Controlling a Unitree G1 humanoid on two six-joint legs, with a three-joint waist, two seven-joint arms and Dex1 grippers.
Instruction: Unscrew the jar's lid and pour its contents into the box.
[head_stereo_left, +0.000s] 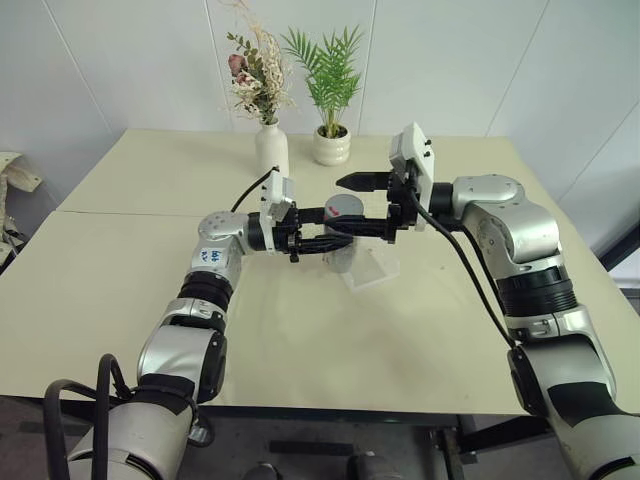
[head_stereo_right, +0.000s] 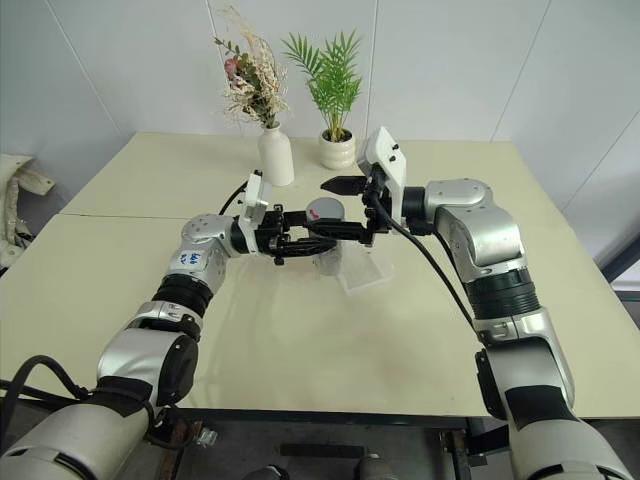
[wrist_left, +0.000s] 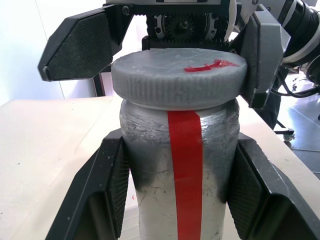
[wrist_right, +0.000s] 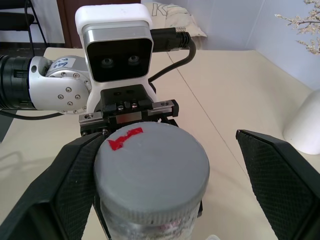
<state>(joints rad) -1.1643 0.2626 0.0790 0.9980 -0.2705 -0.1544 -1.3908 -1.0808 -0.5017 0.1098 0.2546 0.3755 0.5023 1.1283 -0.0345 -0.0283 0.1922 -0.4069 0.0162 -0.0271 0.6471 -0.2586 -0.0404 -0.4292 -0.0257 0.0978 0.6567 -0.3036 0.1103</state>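
Jar (wrist_left: 185, 165) in L end effector (head_stereo_left: 335, 240) grip, level; R end effector (head_stereo_left: 372, 208) wide around lid (wrist_right: 151, 172).

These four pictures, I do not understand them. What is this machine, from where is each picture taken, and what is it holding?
It is a humanoid robot with two arms, each ending in a gripper of two black fingers. Two pictures come from cameras in its head, looking down over a pale table. The other two come from a camera on each wrist, looking along that gripper's fingers.

The left gripper is shut on a clear jar with a red stripe, holding it above the table. The grey lid is on the jar. The right gripper stands open on either side of the lid, apart from it on at least one side.

Below the jar lies a clear box. At the back stand a white vase with dried flowers and a potted plant.
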